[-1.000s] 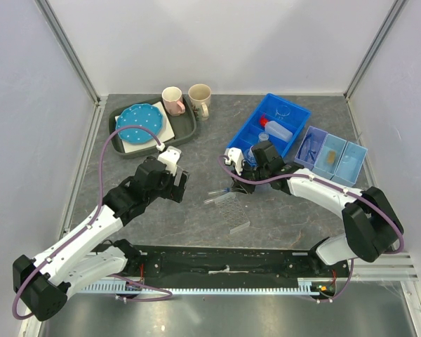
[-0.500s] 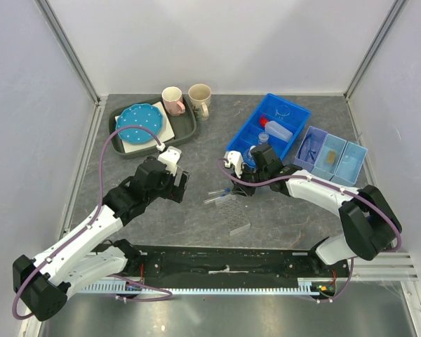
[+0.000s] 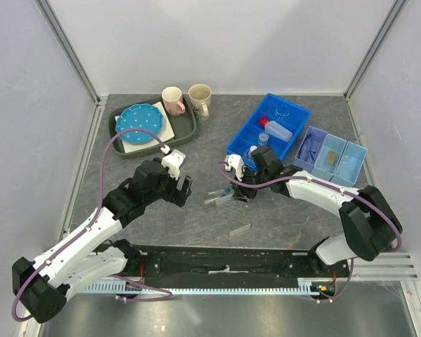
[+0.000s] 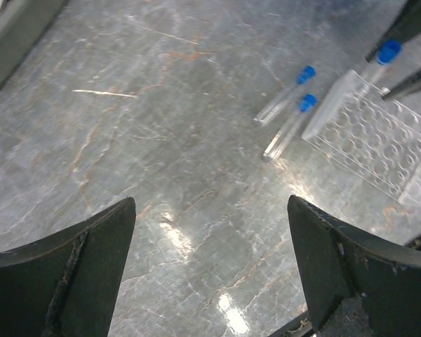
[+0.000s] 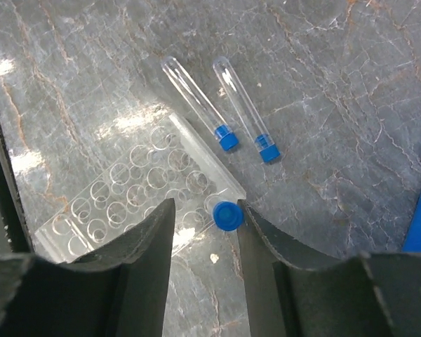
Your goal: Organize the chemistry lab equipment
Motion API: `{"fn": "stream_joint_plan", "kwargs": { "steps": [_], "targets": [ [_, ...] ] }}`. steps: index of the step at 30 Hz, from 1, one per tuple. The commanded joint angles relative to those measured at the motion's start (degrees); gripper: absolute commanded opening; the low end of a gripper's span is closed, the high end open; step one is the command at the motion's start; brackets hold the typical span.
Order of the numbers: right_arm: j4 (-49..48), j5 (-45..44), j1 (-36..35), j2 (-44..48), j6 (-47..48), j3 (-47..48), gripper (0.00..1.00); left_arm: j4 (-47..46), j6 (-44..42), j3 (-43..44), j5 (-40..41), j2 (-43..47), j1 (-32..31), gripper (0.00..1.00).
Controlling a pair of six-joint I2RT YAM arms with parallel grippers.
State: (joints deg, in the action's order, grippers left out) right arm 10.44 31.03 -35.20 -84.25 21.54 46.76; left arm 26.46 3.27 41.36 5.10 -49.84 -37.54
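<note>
**Entry: tube-racking station, hazards noted**

1. Right gripper [image 5: 205, 210]: jaws narrowly parted and clamping nothing. They straddle the cap of the upright blue-capped clear tube [image 5: 228, 215]. There is a plain gap on one side of the cap, and the other finger sits right at its rim (contact there cannot be told).
2. Clear plastic tube rack with rows of round holes [image 5: 126, 203]: it rests on the grey marbled tabletop [image 4: 161, 105] and carries the upright tube in a corner hole.
3. Pair of loose blue-capped clear tubes [image 5: 196, 100]: they lie flat and nearly parallel on the tabletop just beside the rack, not yet racked.
4. Left gripper [image 4: 210, 203]: jaws wide and empty. It hangs over bare tabletop, with the loose tubes and the rack ahead of it.

**Likely faults:**
- If the near finger drags on the cap as it lifts away, it could pull the tube back out or tip the rack (probably a light one, loaded only at one corner).
- A nudge to the rack could push it into the loose tubes. They are round and would probably roll.
- The loose tubes lie low on a hard surface, so a closing jaw may squirt one sideways instead of catching it.
- Both arms are close to the same spot, so if both reached in together they could collide.
</note>
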Motion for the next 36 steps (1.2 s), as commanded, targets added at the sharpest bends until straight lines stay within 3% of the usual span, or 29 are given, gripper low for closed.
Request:
{"fn": "stream_joint_plan", "kwargs": {
  "steps": [1, 2, 3, 6, 9, 14, 19, 22, 36],
  "targets": [
    [6.3, 3.3, -0.1, 3.8, 4.1, 4.2, 0.55, -5.7, -6.4, -2.6, -10.9, 0.9, 0.3, 0.93],
    [7.9, 4.2, 0.0, 4.3, 5.1, 6.5, 0.62, -6.2, -7.7, -3.7, -14.0, 0.8, 0.3, 0.92],
    [11.6, 5.3, 0.7, 5.0, 7.0, 7.6, 0.76, -6.9, -8.1, -3.8, -15.5, 0.2, 0.3, 0.91],
    [16.3, 10.0, 3.5, 6.6, 8.4, 11.5, 0.91, -6.0, -9.4, -2.8, -19.4, -3.1, 0.3, 0.84],
    [17.9, 17.6, 9.2, 8.6, 8.3, 13.1, 0.98, -3.7, -10.0, 0.6, -20.0, -9.2, 0.2, 0.8],
    [17.9, 27.2, 17.4, 11.6, 7.7, 11.3, 0.98, 1.9, -9.2, 8.2, -19.6, -21.4, 0.2, 0.62],
    [15.6, 30.8, 23.3, 14.8, 7.9, 7.7, 0.98, 2.1, -11.2, 14.1, -18.7, -32.3, 0.2, 0.42],
    [15.7, 32.7, 25.8, 14.3, 8.6, 6.4, 0.98, 3.0, -12.4, 18.1, -19.1, -38.8, 0.2, 0.37],
    [16.7, 34.3, 28.0, 11.5, 10.5, 5.7, 0.98, 3.0, -15.0, 26.5, -19.6, -52.3, -0.2, 0.38]
  ]
}}
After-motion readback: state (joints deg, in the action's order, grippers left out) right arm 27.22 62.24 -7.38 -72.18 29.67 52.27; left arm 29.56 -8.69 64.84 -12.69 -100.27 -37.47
